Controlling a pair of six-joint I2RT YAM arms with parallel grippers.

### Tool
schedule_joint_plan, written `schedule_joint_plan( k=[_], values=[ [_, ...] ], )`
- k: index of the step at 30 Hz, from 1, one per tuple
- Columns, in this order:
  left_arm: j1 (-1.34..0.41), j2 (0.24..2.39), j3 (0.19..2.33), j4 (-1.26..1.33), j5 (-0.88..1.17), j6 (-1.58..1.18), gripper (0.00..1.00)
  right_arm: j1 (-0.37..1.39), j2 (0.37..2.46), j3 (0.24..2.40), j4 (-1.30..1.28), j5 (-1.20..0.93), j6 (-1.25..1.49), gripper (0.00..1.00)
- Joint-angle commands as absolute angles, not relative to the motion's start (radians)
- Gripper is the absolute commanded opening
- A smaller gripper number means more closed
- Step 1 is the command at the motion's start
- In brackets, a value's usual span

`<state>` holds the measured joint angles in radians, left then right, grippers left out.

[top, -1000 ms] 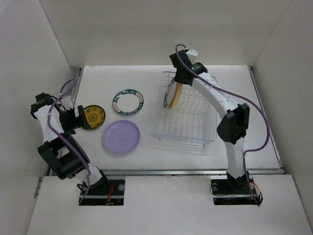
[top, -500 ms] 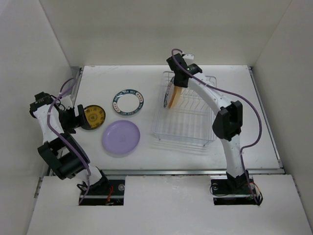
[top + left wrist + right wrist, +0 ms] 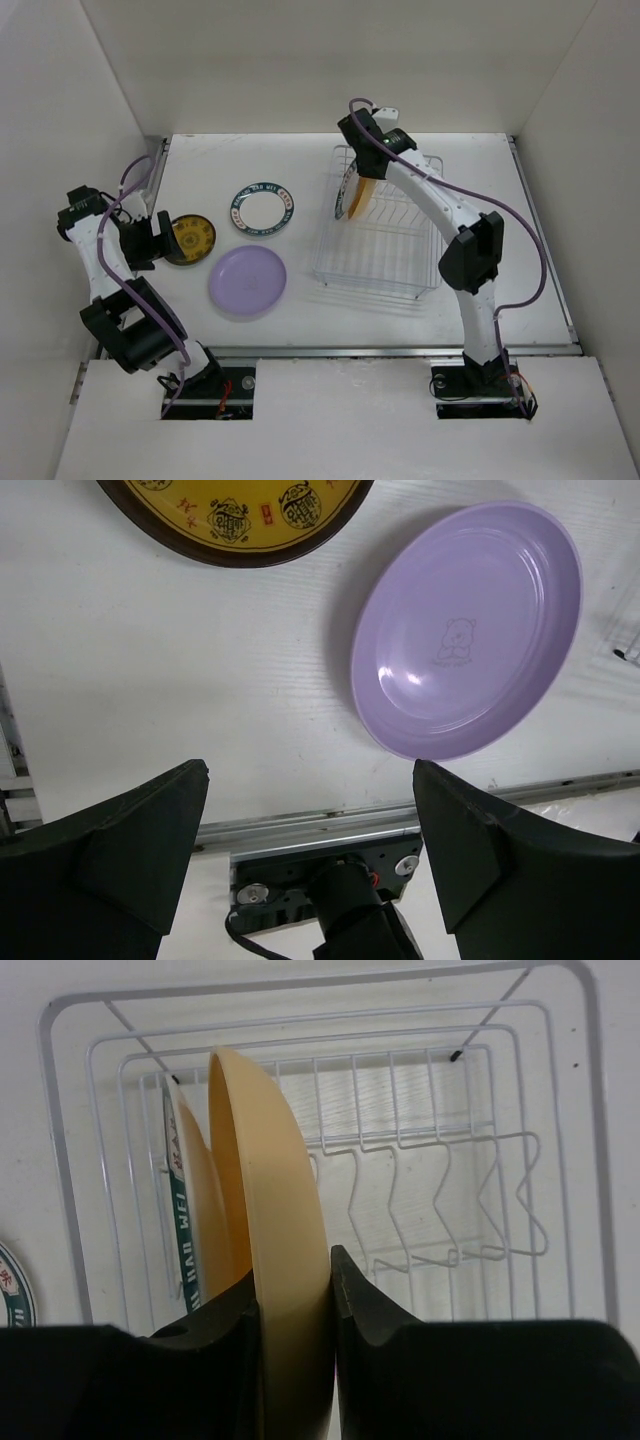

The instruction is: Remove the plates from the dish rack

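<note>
The wire dish rack [image 3: 385, 235] stands right of centre. My right gripper [image 3: 362, 160] is over its far left end, shut on the upper rim of an upright pale yellow plate [image 3: 356, 195]. In the right wrist view both fingers [image 3: 375, 1330] press the yellow plate [image 3: 262, 1190]; a teal-rimmed plate [image 3: 183, 1230] stands just left of it in the rack [image 3: 440, 1160]. A lavender plate [image 3: 247, 281], a blue-rimmed white plate [image 3: 263, 210] and a mustard plate [image 3: 191, 240] lie flat on the table. My left gripper [image 3: 152, 242] is open and empty beside the mustard plate.
In the left wrist view the lavender plate [image 3: 470, 630] and the mustard plate's edge [image 3: 235, 530] lie beyond my open fingers [image 3: 130, 850]. White walls enclose the table on the left, the back and the right. A metal rail [image 3: 340, 351] runs along the near edge.
My right wrist has shifted a little to the left and toward the near edge over the rack's end, still gripping the yellow plate. The left arm has barely moved.
</note>
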<state>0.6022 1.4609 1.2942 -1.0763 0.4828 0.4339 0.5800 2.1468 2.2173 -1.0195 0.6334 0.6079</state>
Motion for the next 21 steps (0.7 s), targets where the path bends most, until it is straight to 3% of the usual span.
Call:
schedule_joint_plan(
  k=[1, 15, 21],
  values=[
    [0.601, 1.41, 1.351, -1.12, 0.525, 0.453, 0.81, 0.592, 2.022, 2.27, -1.06, 0.725, 0.652, 0.0],
    [0.601, 1.462, 1.502, -1.163, 0.588, 0.403, 0.81, 0.592, 1.85, 2.356, -1.232, 0.949, 0.652, 0.0],
    [0.601, 1.46, 1.523, -1.189, 0.575, 0.403, 0.81, 0.658, 1.698, 2.176, -0.987, 0.763, 0.533, 0.0]
  ],
)
